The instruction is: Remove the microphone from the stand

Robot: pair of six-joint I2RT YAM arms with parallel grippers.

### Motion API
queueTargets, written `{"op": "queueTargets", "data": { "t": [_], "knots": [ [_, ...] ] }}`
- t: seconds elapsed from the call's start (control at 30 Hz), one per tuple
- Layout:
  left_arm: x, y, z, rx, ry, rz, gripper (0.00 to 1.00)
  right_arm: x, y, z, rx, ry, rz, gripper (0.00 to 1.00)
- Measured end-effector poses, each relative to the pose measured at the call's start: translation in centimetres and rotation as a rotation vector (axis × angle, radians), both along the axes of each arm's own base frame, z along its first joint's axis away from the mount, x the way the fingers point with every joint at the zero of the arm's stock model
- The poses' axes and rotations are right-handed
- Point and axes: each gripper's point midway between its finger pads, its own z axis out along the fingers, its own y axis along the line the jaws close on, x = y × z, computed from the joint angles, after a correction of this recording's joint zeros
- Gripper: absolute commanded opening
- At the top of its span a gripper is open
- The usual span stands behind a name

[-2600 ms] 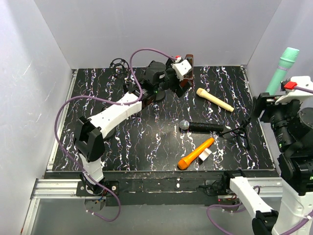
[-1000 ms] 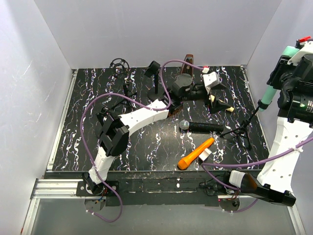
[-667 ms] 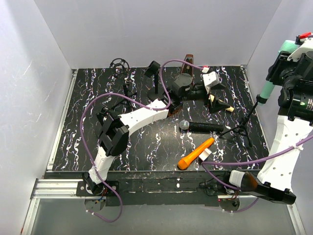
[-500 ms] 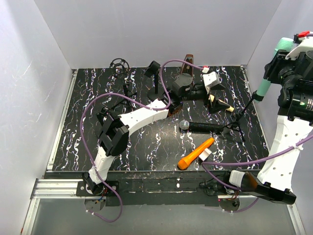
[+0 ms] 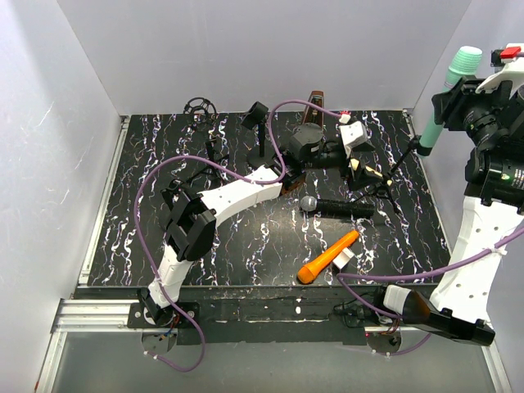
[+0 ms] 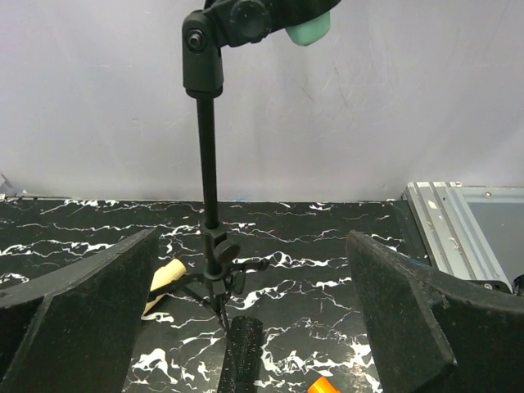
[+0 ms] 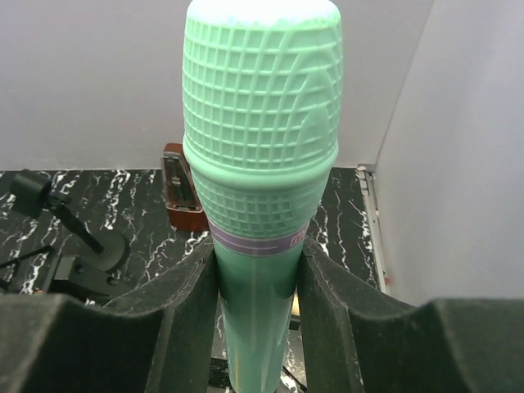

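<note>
The green microphone (image 5: 453,87) is high at the right, and my right gripper (image 5: 444,105) is shut on its handle. In the right wrist view the microphone (image 7: 260,147) fills the gap between the fingers of the right gripper (image 7: 258,278). Its lower end (image 6: 309,31) still sits in the clip of the black tripod stand (image 5: 399,168). In the left wrist view the stand (image 6: 209,164) rises straight ahead. My left gripper (image 5: 359,160) is wide open and empty, just short of the stand's base, with the pole centred beyond its fingers (image 6: 90,311).
A black microphone (image 5: 336,208) lies mid-table, also in the left wrist view (image 6: 239,356). An orange microphone (image 5: 327,256) lies nearer, beside a small white box (image 5: 342,259). A beige microphone (image 6: 164,274) lies by the stand's feet. A brown box (image 5: 315,102) and a second stand (image 5: 258,135) are at the back.
My right gripper has lifted the green microphone up and toward the back. The stand came along, sliding left toward my left gripper. The left arm swung right earlier and has held still since.
</note>
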Motion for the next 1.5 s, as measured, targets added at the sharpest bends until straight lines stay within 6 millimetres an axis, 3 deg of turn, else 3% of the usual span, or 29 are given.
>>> {"op": "queueTargets", "data": {
  "t": [0.33,0.47,0.57,0.73,0.83,0.97,1.13,1.33,1.4,1.5],
  "knots": [
    [1.2,0.7,-0.7,0.038,-0.017,0.055,0.98,1.6,2.3,1.9,0.067,-0.053,0.131,0.01],
    [2.1,2.8,-0.7,0.079,-0.020,0.121,0.98,2.8,4.4,2.4,0.085,-0.064,0.217,0.01],
    [2.6,6.0,0.2,0.113,-0.025,0.175,0.98,3.5,7.1,2.7,0.087,-0.067,0.308,0.01],
    [2.9,13.1,4.5,0.130,-0.085,0.291,0.98,4.2,12.1,3.0,0.099,-0.068,0.465,0.01],
    [2.7,17.7,7.3,0.135,-0.131,0.384,0.98,4.2,15.4,3.2,0.108,-0.069,0.559,0.01],
    [1.9,22.2,8.8,0.150,-0.166,0.487,0.98,3.5,20.4,2.9,0.120,-0.062,0.699,0.01],
    [1.0,24.9,5.8,0.213,-0.138,0.526,0.98,2.5,25.5,2.2,0.137,-0.048,0.858,0.01],
    [0.7,25.2,0.2,0.286,-0.043,0.516,0.98,1.6,30.2,-0.6,0.147,0.013,1.030,0.01],
    [0.6,25.3,-0.7,0.294,-0.021,0.517,0.98,1.4,31.4,-2.1,0.147,0.048,1.072,0.01],
    [0.5,25.4,-0.5,0.286,-0.013,0.520,0.98,0.7,32.9,-3.7,0.144,0.073,1.130,0.01]
  ]
}}
